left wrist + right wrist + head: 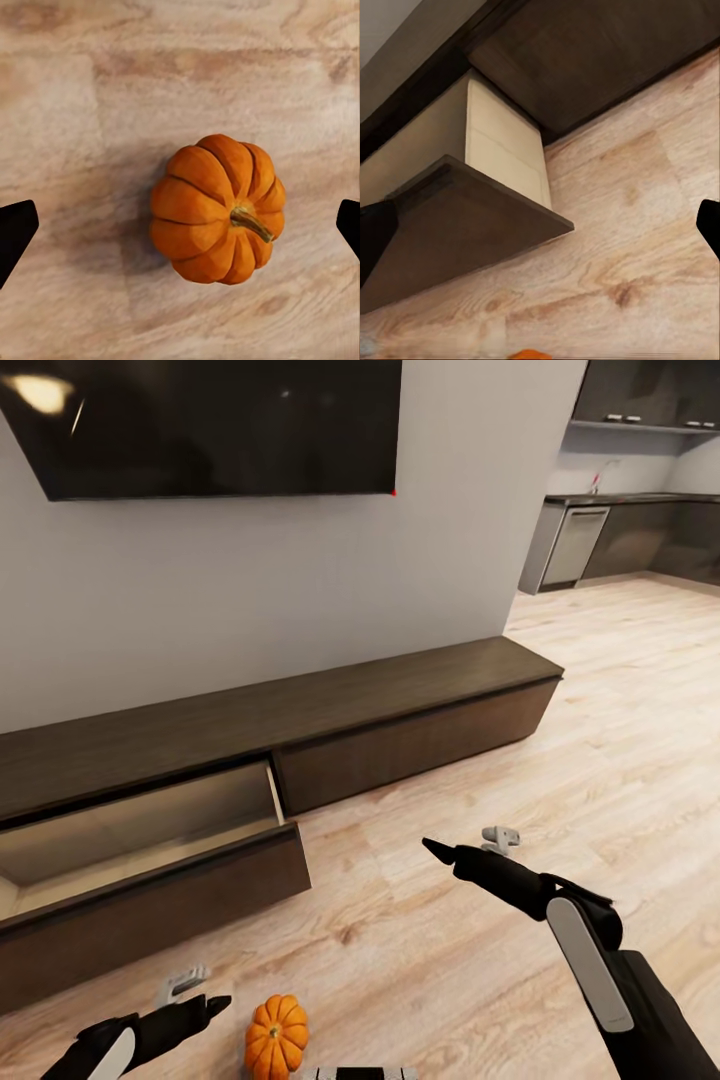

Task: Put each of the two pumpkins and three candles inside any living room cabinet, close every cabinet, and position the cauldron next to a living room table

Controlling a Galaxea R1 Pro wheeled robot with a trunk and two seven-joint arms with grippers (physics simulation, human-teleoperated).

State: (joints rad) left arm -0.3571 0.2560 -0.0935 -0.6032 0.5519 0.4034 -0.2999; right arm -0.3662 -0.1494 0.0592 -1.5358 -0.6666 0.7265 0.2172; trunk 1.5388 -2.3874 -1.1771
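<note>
The pumpkin (276, 1036) sits on the floor (560, 760) at the near edge of the scene, just right of the left claw (190, 992) and well in front of the cabinet (300, 730). In the left wrist view it lies between the two dark fingertips (15, 234), which stand wide apart with floor showing on either side of it, so that claw is open and touching nothing.

The pumpkin (217, 208) is a squat, ribbed globe, bright orange with a matte skin and a short brownish stem bent off to one side. It looks rigid and light, not likely to bruise, but its round flanks could let it roll or squirt out of a shallow pinch. The safest hold is probably across its widest girth, pads seated in opposite grooves between ribs, leaving the stem alone.

The right claw (470, 847) hangs over bare floor to the right, its fingertips (709, 225) spread at the edges of its wrist view and nothing between them: open too.

The cabinet is a long, low unit of dark brown wood with flat, handle-less fronts. Its left drawer (150, 840) is pulled out, showing smooth pale tan insides, apparently empty. The floor is light wood plank with visible grain. A black TV (200, 420) hangs on the pale wall above.
</note>
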